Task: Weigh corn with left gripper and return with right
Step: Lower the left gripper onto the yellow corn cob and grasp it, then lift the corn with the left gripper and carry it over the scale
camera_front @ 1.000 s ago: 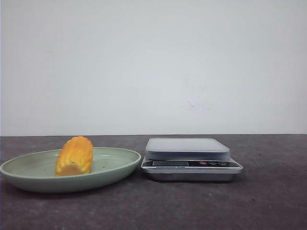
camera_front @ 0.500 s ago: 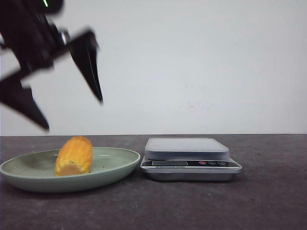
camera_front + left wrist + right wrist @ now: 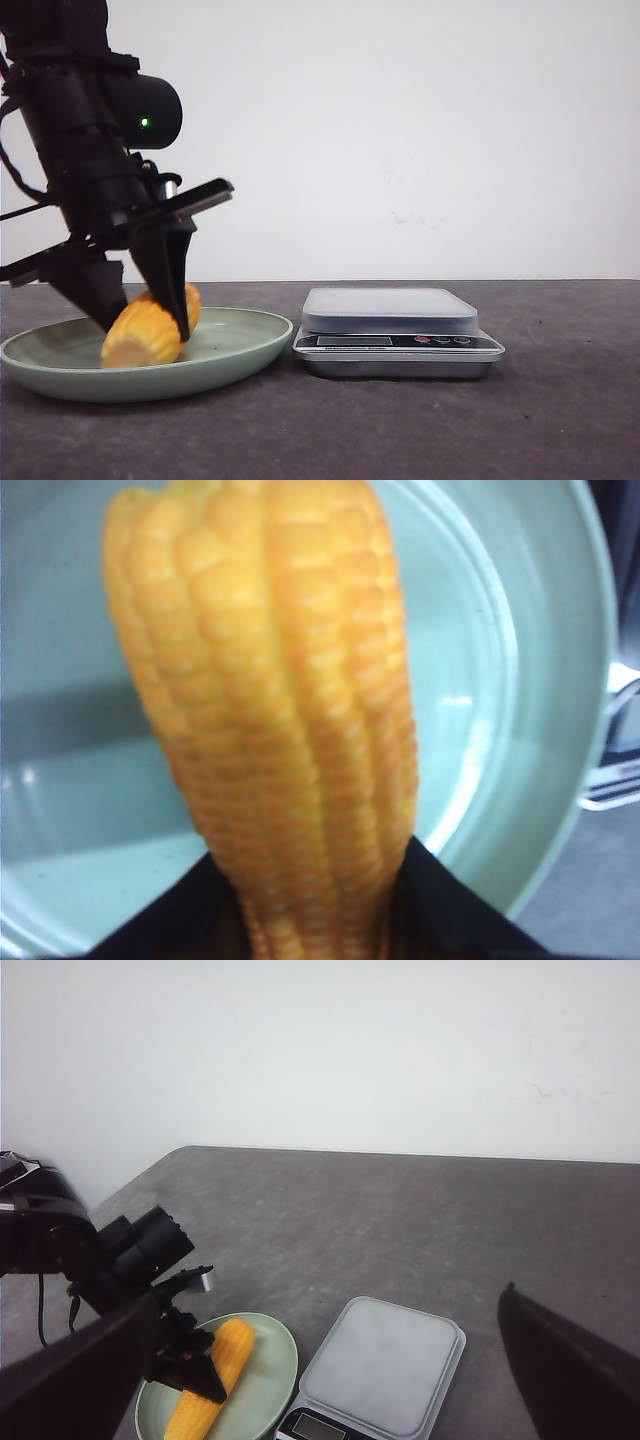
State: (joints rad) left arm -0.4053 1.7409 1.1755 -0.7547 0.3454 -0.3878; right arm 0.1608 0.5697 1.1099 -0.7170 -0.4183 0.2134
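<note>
1. We count one corn (image 3: 148,328), one pale green plate (image 3: 235,355), one kitchen scale (image 3: 398,333) and two grippers — the left gripper (image 3: 140,318) down at the plate, and the right gripper (image 3: 330,1400), which shows only in its own wrist view.

2. The corn lies in the plate with a dark finger on each side of it. In the left wrist view both fingers (image 3: 460,910) press against the cob's flanks, so we read the left gripper as clamped on the corn.

3. The cob's long axis runs roughly level. Its paler cut end faces the front camera and a little to the robot's left, while the other end points away toward the wall.

4. The right gripper hangs high above the table, well apart from everything, with its two fingers spread wide and nothing between them.

5. The scale stands just beside the plate on the robot's right — its platform is bare.

6. The table (image 3: 400,430) is dark grey and mottled, and a plain white wall (image 3: 420,130) rises behind it.
</note>
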